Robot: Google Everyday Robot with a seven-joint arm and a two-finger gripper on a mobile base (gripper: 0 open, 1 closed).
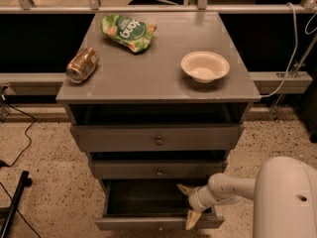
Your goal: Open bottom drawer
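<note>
The bottom drawer (pixel 148 223) is the lowest of three grey drawers and stands pulled out, its dark inside showing. My gripper (pixel 188 205) is at the drawer's right front corner, on the end of my white arm (pixel 228 187). Its two pale fingers are spread apart: one finger (pixel 183 188) points over the drawer's inside, the other reaches down across the drawer front. Nothing is between them. The drawer's knob is barely visible at the bottom edge of the view.
The middle drawer (pixel 159 169) and top drawer (pixel 157 139) are slightly out. On the cabinet top (pixel 158 78) lie a can (pixel 82 64), a green chip bag (pixel 128 31) and a white bowl (pixel 205 66). My white body (pixel 287 202) fills the lower right. Cables lie on the floor at left.
</note>
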